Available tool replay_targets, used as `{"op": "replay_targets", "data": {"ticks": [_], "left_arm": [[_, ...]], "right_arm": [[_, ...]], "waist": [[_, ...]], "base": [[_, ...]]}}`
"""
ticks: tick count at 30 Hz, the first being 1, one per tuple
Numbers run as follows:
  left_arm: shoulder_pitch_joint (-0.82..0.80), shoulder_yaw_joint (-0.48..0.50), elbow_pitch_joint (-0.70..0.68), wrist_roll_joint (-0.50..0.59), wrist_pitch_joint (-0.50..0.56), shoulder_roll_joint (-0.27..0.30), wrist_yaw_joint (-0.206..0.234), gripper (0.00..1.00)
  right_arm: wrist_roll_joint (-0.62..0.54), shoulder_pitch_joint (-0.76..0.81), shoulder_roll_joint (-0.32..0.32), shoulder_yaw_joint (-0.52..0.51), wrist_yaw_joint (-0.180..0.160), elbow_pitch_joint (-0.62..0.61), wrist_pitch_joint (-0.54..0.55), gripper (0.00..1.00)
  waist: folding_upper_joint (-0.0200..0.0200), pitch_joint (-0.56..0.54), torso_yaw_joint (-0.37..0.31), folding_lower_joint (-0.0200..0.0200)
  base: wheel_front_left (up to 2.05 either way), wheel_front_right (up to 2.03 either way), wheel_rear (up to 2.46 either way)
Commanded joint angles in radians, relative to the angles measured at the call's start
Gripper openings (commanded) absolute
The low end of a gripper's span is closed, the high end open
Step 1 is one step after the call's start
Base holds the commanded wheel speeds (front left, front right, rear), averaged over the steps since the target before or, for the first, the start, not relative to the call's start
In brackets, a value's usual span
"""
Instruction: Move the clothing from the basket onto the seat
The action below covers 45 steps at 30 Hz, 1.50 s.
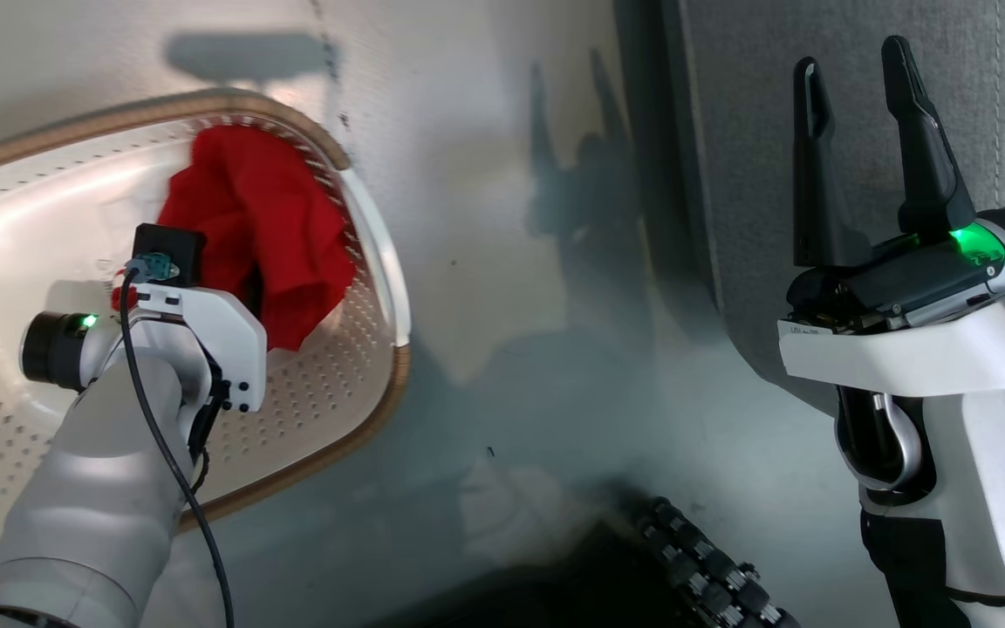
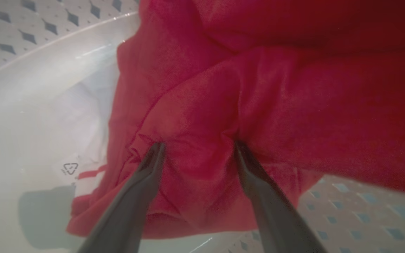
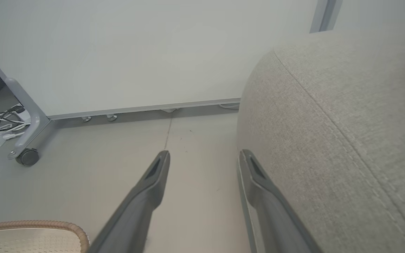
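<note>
While our left tool (image 2: 197, 146) stands wide, tips sunk into the clothing (image 2: 294, 105) in the basket (image 1: 328, 392), we should pinch a deep fold before lifting; our right tool (image 1: 851, 65) hangs wide, empty, by the seat (image 3: 329, 123)

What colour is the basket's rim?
Brown, around the cream-white perforated plastic laundry basket; the head view shows it best.

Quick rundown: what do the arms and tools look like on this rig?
Both the left tool and right tool have two long, dark, tapered fingers. The wrists wear white shells with green status lights. The left forearm is pale grey, with a black cable along it.
</note>
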Motion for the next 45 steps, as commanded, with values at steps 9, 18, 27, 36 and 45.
{"op": "replay_targets", "data": {"ticks": [9,18,27,36,45], "left_arm": [[-0.029,-0.015,0.019,0.007,0.057,0.046,0.024,0.63],[-0.044,-0.035,0.018,0.018,0.032,0.072,0.025,0.00],[0.039,-0.058,0.004,0.015,-0.099,-0.007,0.002,0.00],[0.142,-0.042,-0.104,0.006,-0.152,-0.071,-0.002,0.00],[0.302,0.052,-0.407,0.050,-0.153,-0.056,0.038,0.00]], "right_arm": [[0.030,0.019,-0.001,-0.003,0.000,-0.022,-0.011,1.00],[0.044,-0.001,-0.001,0.017,0.000,-0.035,-0.012,1.00],[-0.026,0.013,-0.002,0.011,0.000,0.006,-0.012,1.00],[-0.099,0.085,-0.009,-0.020,0.000,0.057,0.001,1.00],[-0.132,0.167,-0.024,-0.053,0.000,0.055,0.064,1.00]], "waist": [[0.0000,0.044,-0.046,0.0000],[0.0000,0.028,-0.055,0.0000],[0.0000,-0.124,0.025,0.0000],[0.0000,-0.310,0.134,0.0000],[0.0000,-0.478,0.218,0.0000]], "base": [[0.00,0.00,0.00],[0.00,0.00,0.00],[0.00,0.00,0.00],[0.00,0.00,0.00],[0.00,0.00,0.00]]}}
